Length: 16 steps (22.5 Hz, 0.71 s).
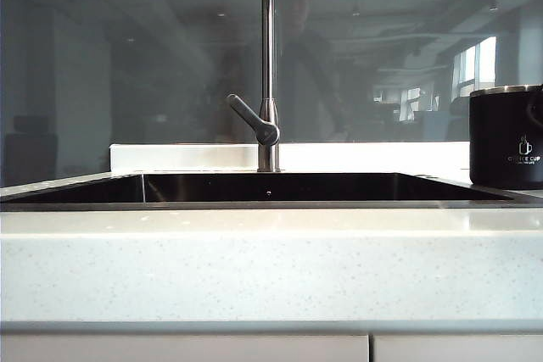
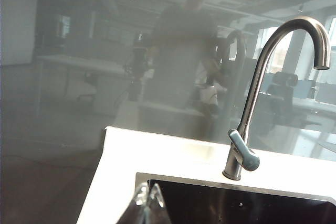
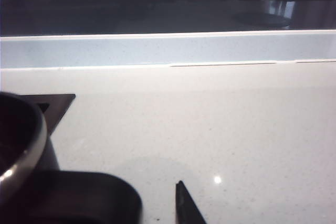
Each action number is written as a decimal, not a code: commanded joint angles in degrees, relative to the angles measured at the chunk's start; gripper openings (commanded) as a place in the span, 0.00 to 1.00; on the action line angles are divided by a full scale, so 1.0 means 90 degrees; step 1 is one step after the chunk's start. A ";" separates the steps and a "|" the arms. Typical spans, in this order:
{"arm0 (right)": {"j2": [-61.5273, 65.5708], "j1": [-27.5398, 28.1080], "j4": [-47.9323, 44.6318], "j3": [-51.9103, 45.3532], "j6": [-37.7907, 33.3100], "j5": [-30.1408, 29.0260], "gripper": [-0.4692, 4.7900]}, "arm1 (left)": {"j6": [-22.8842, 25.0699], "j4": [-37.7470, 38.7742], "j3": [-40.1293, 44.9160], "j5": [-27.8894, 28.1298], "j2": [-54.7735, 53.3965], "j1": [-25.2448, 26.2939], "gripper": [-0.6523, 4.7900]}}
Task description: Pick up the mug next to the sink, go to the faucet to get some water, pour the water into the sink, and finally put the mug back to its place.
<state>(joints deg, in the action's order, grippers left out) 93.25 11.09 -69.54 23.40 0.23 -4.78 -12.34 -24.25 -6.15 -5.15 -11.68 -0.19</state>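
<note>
Four steps left: none of pick-up, fill, pour or return looks done.
Mug: the black cylindrical mug with a silver metal rim [image 1: 506,136] stands upright on the pale speckled stone surface [image 1: 254,264], just beside the right end of the wide dark recessed sink [image 1: 271,186].
Right gripper: the right gripper [image 3: 157,211] is partly open, empty, close beside the mug's handle.
Left gripper: the left gripper [image 2: 148,203] is clenched on nothing, near the sink's left rear corner.
Faucet: the tall brushed-steel faucet [image 1: 267,57] rises behind the sink's middle, well apart from the mug.
Obstacles: none seen between mug and sink.
</note>
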 commanded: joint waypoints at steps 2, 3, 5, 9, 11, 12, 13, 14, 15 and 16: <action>0.0066 -0.0002 -0.0087 0.0129 -0.0024 -0.0032 0.37 | -0.0012 -0.0058 -0.0024 -0.0027 0.0000 0.0012 0.11; 0.0070 -0.0002 -0.0090 0.0131 -0.0024 -0.0029 0.36 | -0.0012 -0.0058 -0.0024 -0.0024 0.0000 0.0012 0.11; 0.0078 -0.0002 -0.0080 0.0134 -0.0024 -0.0032 0.24 | -0.0012 -0.0063 -0.0024 -0.0027 0.0000 0.0012 0.11; 0.0078 -0.0002 -0.0083 0.0136 -0.0024 -0.0032 0.16 | -0.0012 -0.0063 -0.0024 -0.0005 0.0000 0.0012 0.11; 0.0075 -0.0002 -0.0104 0.0136 -0.0027 -0.0032 0.12 | -0.0012 -0.0090 -0.0024 -0.0002 -0.0053 0.0012 0.11; 0.0068 -0.0002 -0.0129 0.0138 -0.0044 -0.0034 0.08 | -0.0012 -0.0160 -0.0022 -0.0005 -0.0146 0.0012 0.11; 0.0056 -0.0005 -0.0155 0.0143 -0.0119 -0.0036 0.08 | -0.0012 -0.0211 -0.0022 -0.0005 -0.0223 0.0012 0.11; 0.0049 -0.0017 -0.0172 0.0175 -0.0296 -0.0041 0.08 | -0.0012 -0.0345 -0.0022 -0.0005 -0.0386 0.0012 0.11; 0.0017 -0.0034 -0.0170 0.0202 -0.0444 -0.0041 0.08 | -0.0012 -0.0483 -0.0024 -0.0007 -0.0559 0.0012 0.11; -0.0010 -0.0044 -0.0158 0.0238 -0.0576 -0.0058 0.08 | -0.0012 -0.0707 -0.0024 -0.0007 -0.0838 0.0012 0.11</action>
<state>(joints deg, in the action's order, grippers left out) 93.93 10.92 -69.80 24.80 -2.24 -5.15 -12.34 -26.98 -6.17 -5.13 -16.78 -0.19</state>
